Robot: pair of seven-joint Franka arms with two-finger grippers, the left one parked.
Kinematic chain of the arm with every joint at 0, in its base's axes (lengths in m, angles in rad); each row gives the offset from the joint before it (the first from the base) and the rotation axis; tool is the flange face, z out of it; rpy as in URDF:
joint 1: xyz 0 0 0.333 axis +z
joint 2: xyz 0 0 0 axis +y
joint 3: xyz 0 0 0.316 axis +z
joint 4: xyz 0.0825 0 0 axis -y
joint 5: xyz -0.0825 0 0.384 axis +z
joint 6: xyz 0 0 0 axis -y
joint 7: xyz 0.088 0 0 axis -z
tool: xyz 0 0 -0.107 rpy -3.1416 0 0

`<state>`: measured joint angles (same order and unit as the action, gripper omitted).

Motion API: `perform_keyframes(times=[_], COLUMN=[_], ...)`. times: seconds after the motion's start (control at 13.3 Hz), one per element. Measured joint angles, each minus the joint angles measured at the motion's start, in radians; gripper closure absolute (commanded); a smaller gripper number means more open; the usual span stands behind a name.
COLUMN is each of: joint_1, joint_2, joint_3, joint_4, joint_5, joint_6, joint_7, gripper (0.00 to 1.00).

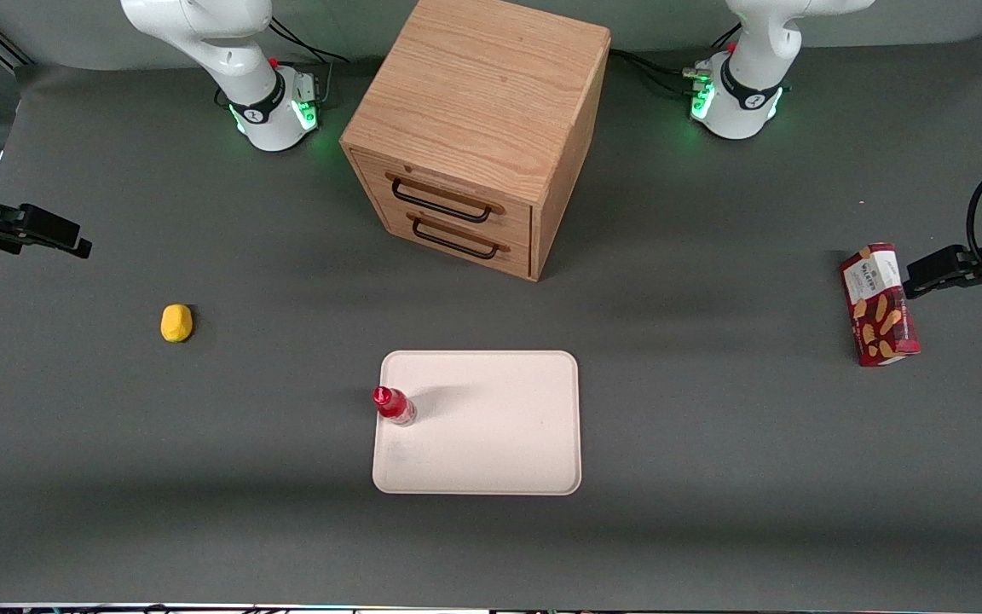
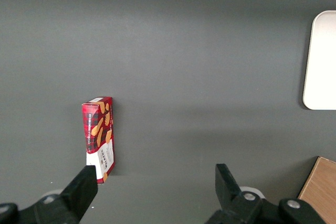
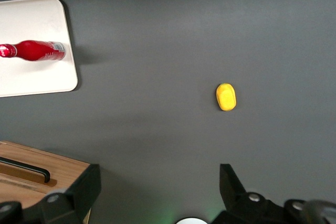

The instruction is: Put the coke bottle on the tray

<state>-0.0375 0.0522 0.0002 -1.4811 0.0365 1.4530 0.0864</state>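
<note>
Coke bottle (image 1: 394, 406) stands upright on the tray (image 1: 491, 443), just inside the rim on the side toward the working arm's end of the table, with nothing touching it. Its base looks fully on the tray surface rather than on the rim, though from the front view that edge is hard to judge — the wrist view agrees, showing the bottle within the tray's outline near one short edge. The tray sits nearer the front camera than the wooden drawer cabinet (image 1: 474, 136), lying in front of its two drawers.

As far as can be judged, the placing is done: the bottle is on the tray and free. What may be left is only for the arm to settle away.

The gripper (image 3: 157, 192) is well apart from the bottle, raised at the working arm's end of the table — its fingers are spread wide with nothing between them. Below it lies a lemon (image 1: 176, 323) on the bare mat, well apart from the tray. A red biscuit box (image 1: 879, 305) lies toward the parked arm's end.
</note>
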Motion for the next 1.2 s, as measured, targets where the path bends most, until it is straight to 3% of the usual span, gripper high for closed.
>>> perform_keyframes(times=[0.38,1.2], joint_1=[0.009,0.02], joint_2=[0.0,0.0], joint_3=[0.002,0.002], joint_4=[0.0,0.0], joint_5=[-0.041,-0.047], joint_6=[0.028,0.041], joint_7=[-0.01,-0.055], gripper=[0.0,0.0])
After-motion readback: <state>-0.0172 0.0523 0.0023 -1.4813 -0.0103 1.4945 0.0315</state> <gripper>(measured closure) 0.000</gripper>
